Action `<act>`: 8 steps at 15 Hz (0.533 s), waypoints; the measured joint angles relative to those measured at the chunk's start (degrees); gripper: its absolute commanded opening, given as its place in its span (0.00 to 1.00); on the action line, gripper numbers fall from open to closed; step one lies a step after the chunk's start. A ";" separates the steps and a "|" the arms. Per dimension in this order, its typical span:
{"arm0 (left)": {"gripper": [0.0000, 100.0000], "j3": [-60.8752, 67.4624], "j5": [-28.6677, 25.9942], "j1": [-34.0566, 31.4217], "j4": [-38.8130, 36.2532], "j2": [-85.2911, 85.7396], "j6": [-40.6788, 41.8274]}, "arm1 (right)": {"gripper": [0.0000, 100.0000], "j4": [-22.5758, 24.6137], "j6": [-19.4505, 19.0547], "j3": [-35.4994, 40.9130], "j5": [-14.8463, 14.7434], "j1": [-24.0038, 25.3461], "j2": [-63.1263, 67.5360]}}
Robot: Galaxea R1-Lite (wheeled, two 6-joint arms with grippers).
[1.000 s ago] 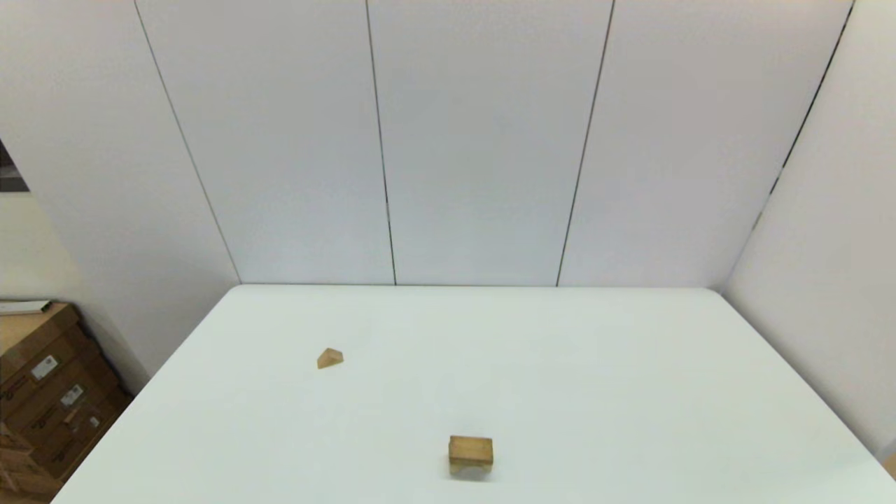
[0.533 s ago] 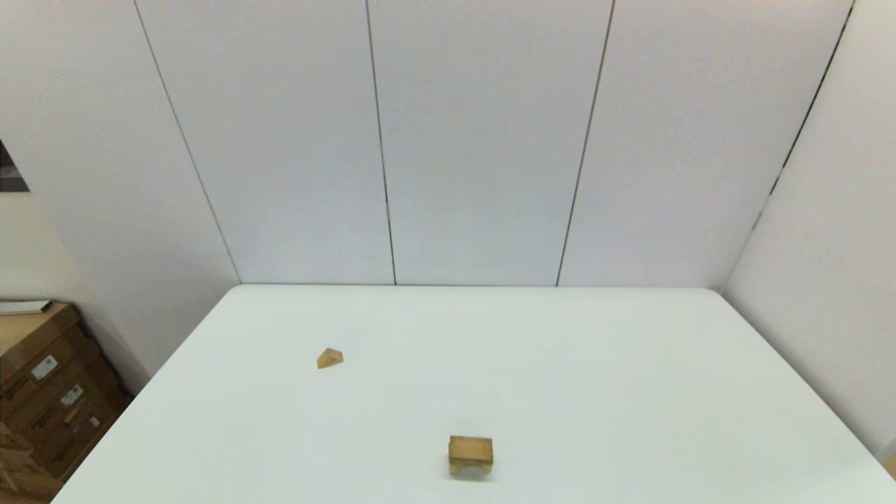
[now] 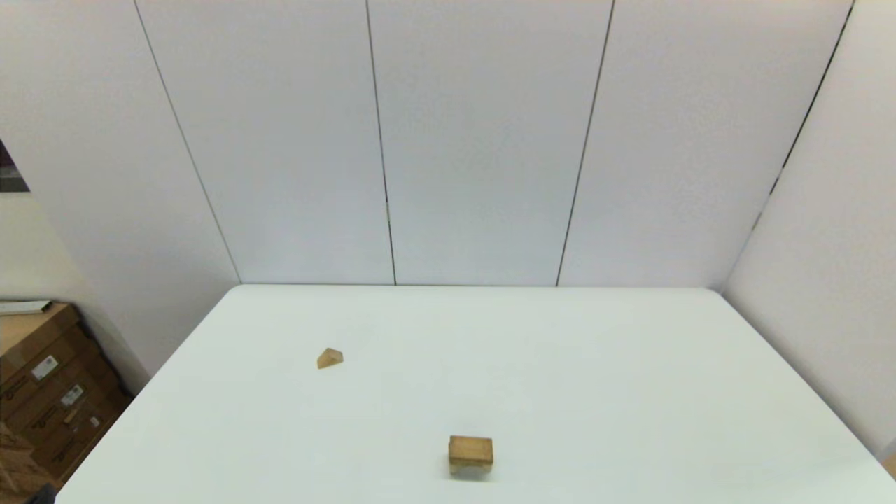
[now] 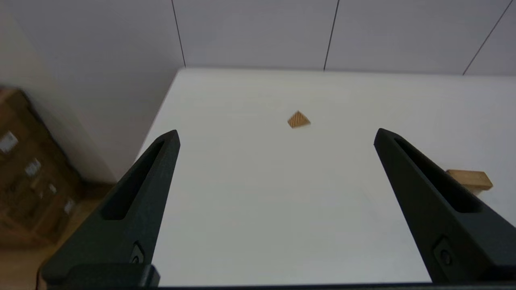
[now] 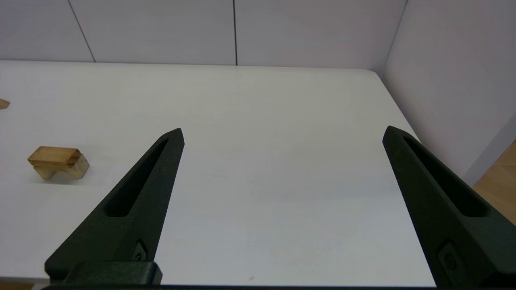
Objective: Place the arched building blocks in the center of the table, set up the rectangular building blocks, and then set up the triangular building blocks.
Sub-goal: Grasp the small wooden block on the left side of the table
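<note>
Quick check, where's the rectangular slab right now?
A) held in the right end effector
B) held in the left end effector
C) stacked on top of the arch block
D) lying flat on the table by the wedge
C: the rectangular slab lies on the arch block, near the table's front; both end effectors are open and empty.

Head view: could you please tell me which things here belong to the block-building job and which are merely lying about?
Job in hand:
- triangular block, alone on the table
- rectangular slab, lying on top of the arched block
- left gripper and right gripper, both open, holding nothing

Lying about:
- cardboard boxes, off the table's left side
</note>
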State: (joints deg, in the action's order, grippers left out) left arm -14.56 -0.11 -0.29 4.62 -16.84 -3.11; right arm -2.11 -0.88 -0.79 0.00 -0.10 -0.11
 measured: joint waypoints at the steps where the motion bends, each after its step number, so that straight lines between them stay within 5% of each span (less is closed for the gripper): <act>1: 1.00 -1.51 -0.41 0.11 -0.38 -5.53 -0.63 | 1.00 0.00 0.04 0.00 0.00 0.00 0.00; 8: 1.00 -9.42 -9.45 0.73 -16.06 -47.63 1.46 | 1.00 0.00 0.02 -0.05 0.00 0.00 0.01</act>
State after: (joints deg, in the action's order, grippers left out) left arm -23.98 -9.56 0.44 -11.43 -64.46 -1.65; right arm -2.11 -0.85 -0.84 0.00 -0.10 -0.10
